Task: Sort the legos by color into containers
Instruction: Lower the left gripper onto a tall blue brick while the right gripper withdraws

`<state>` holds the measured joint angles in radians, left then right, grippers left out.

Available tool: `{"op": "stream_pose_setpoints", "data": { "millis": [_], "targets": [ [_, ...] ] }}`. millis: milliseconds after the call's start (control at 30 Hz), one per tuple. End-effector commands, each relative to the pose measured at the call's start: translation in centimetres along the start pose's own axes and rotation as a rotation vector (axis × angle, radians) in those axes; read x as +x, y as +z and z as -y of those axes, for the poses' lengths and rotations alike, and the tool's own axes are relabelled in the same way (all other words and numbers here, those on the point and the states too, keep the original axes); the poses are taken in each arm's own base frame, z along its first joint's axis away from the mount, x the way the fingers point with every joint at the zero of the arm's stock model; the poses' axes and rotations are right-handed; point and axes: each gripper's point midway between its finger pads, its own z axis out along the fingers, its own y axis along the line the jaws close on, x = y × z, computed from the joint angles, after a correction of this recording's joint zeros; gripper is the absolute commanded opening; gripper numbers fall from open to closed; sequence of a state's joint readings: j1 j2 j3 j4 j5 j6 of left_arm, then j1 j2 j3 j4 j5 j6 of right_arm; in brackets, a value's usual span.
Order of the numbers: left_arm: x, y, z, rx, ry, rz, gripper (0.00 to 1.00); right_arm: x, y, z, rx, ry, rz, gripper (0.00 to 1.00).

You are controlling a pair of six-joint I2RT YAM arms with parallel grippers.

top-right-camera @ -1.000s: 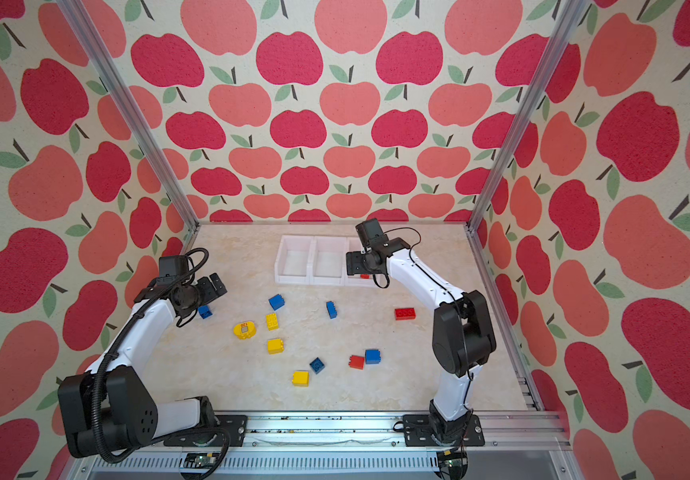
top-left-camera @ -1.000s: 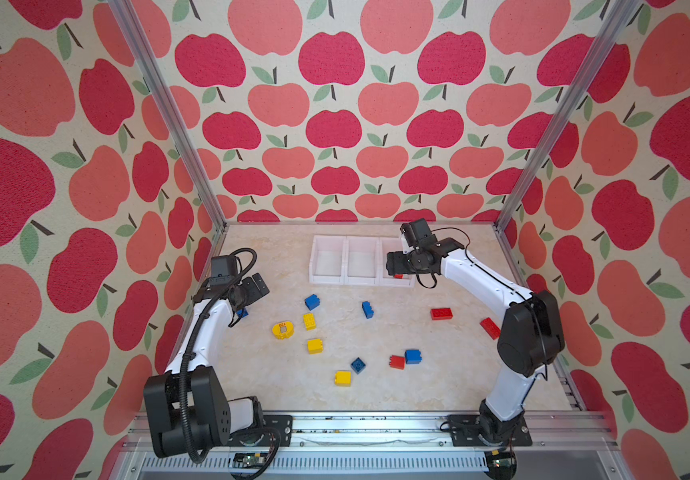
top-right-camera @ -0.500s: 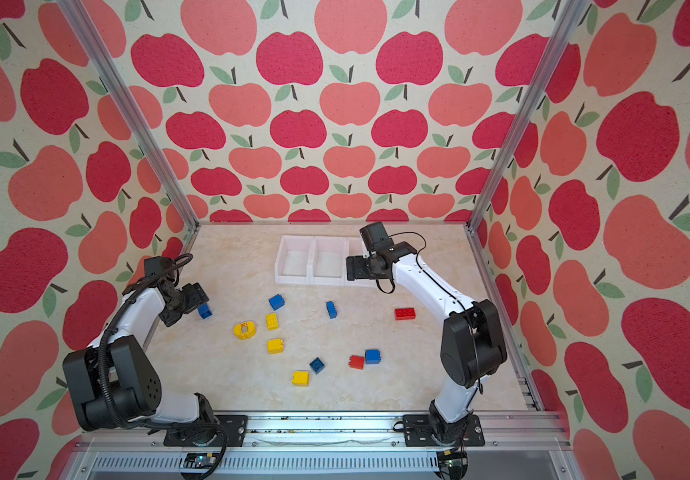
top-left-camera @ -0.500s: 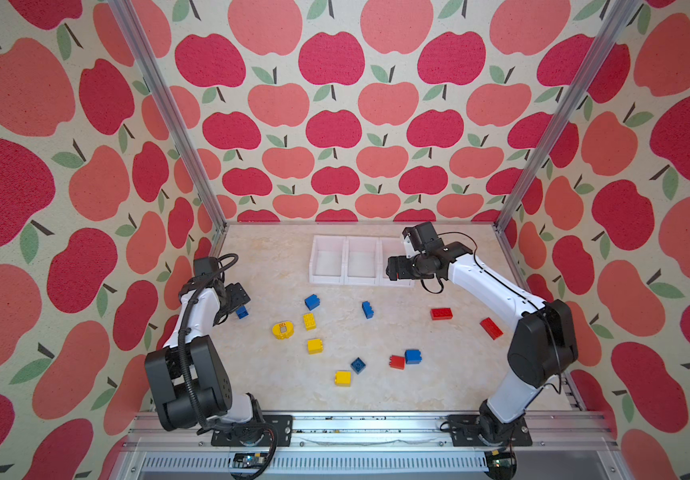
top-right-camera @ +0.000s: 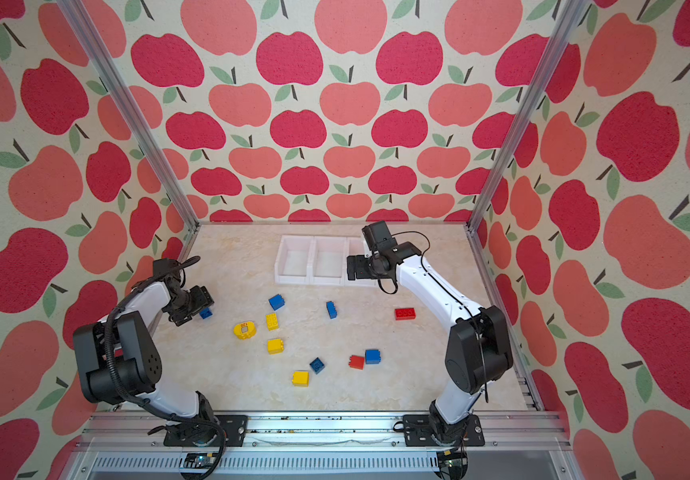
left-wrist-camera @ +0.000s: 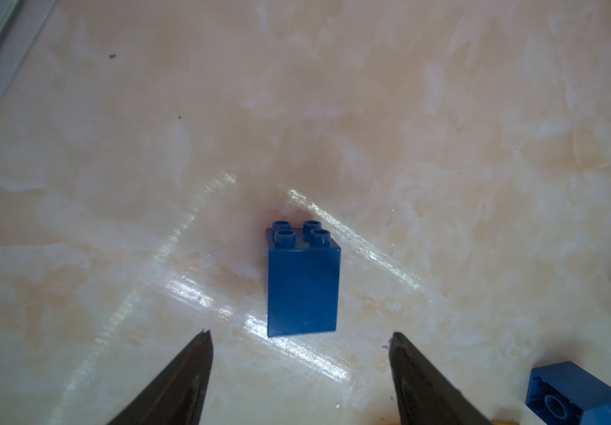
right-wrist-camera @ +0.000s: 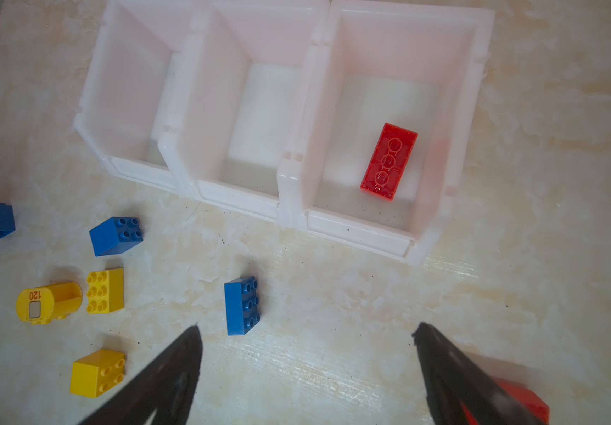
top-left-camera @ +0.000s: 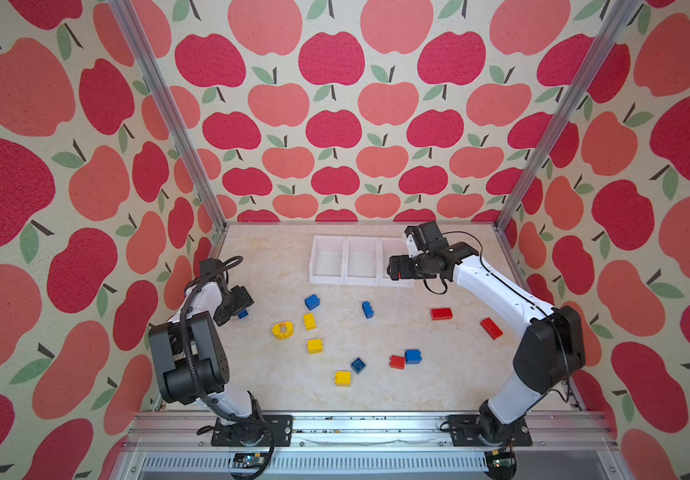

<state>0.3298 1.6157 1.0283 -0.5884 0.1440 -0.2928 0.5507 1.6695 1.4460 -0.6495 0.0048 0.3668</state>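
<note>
My left gripper (left-wrist-camera: 300,335) is open low over the floor, and a blue lego (left-wrist-camera: 302,283) stands upright just ahead of its fingertips, not between them. Both top views show this gripper (top-left-camera: 239,301) by the left wall, next to that lego (top-left-camera: 243,313). My right gripper (right-wrist-camera: 307,329) is open and empty, and hovers at the front of the right-hand container (top-left-camera: 395,268). The three white containers (right-wrist-camera: 237,200) stand in a row. A red lego (right-wrist-camera: 388,162) lies in the right one; the other two are empty.
Loose legos lie across the floor: blue (top-left-camera: 312,302), blue (top-left-camera: 367,309), yellow (top-left-camera: 309,321), a rounded yellow one (top-left-camera: 282,330), yellow (top-left-camera: 314,345), blue (top-left-camera: 358,365), red (top-left-camera: 397,362), blue (top-left-camera: 412,356), yellow (top-left-camera: 342,378), red (top-left-camera: 441,313) and red (top-left-camera: 490,328).
My left arm has folded back and brought its gripper down beside the blue lego, its jaws narrowing. My right gripper has stayed by the right container and opened a little wider.
</note>
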Motion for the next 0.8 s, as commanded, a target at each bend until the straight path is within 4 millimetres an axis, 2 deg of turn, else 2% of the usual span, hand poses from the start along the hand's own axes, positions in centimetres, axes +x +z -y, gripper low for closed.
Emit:
{"op": "stream_pose_setpoints", "data": {
  "millis": [0,367,767],
  "targets": [
    [-1.5,0.2,0.4,0.016,0.011,0.012,0.75,0.4,-1.2,-0.3,-0.012,0.012,0.001,0.93],
    [-1.0,1.4,0.2,0.005,0.005,-0.035,0.66,0.6,-1.6,0.1,0.002,0.02,0.01,0.93],
    [0.0,2.2,0.5,0.003,0.018,-0.072,0.5,1.6,-1.7,0.6,0.008,0.041,0.01,0.93]
  ]
}}
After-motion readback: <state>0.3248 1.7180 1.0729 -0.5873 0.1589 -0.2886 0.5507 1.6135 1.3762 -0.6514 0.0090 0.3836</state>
